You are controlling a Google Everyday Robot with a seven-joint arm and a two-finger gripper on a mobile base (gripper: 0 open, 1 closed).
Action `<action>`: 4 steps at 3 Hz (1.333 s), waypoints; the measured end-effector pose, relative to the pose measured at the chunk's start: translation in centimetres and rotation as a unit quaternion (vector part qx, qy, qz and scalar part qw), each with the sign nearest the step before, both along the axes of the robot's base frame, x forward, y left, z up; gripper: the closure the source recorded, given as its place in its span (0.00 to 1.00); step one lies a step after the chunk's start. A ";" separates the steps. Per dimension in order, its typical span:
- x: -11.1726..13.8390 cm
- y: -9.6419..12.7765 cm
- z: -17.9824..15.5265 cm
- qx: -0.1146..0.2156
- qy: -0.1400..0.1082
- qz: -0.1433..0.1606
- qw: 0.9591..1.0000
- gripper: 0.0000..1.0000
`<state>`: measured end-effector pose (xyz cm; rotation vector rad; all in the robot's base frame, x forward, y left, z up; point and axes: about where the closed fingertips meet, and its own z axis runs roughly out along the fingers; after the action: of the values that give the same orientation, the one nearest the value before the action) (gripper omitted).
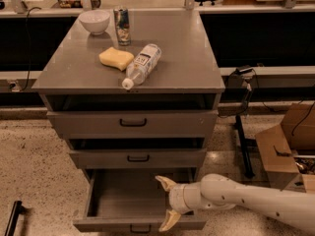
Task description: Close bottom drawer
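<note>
The bottom drawer (118, 224) is the lowest of three grey drawers in the cabinet and stands pulled far out, its inside empty, with a small black handle (140, 228) on its shallow front. My gripper (166, 202) comes in from the right on a white arm, over the drawer's right part just behind its front panel. Its two cream fingers (167, 183) are spread apart and hold nothing.
The middle drawer (138, 158) and top drawer (133, 123) are slightly out. On the cabinet top (187, 58) lie a white bowl (94, 20), a can (121, 25), a yellow sponge (116, 58) and a plastic bottle (142, 65). Cardboard boxes (288, 146) stand right on the floor.
</note>
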<state>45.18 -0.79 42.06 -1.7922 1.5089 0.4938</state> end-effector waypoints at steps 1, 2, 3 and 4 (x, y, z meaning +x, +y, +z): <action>-0.9 0.6 -1.4 0.008 0.012 0.004 1.000 0.00; -0.5 0.8 -2.7 0.004 0.022 0.004 1.000 0.00; -0.2 0.9 -7.1 0.015 0.031 0.002 0.999 0.18; -0.6 1.1 -11.1 0.035 0.035 0.000 0.999 0.43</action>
<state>44.58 0.31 30.92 -1.7365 1.5204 0.6091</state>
